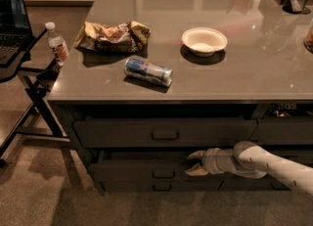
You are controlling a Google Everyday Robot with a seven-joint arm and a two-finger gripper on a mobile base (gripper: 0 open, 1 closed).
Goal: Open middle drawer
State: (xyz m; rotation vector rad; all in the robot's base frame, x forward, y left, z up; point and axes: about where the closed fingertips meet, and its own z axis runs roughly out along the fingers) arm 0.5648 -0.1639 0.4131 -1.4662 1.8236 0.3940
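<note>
The middle drawer [146, 171] is a wide dark flat front under the counter, with a small rectangular pull [163, 174] at its centre. It stands out a little from the cabinet, with a dark gap above its top edge. My gripper [194, 164] reaches in from the right on a white arm and sits just right of the pull, at the drawer's top edge. Its fingers are spread: the upper fingertip [196, 155] is over the gap and the lower one [194, 172] is against the drawer front. They hold nothing.
The top drawer [165, 133] is above and the bottom drawer pull [161, 187] below. On the counter [254, 68] are a can [148, 71], a chip bag [113, 36] and a white bowl [204, 40]. A stand with a water bottle [56, 43] is at the left.
</note>
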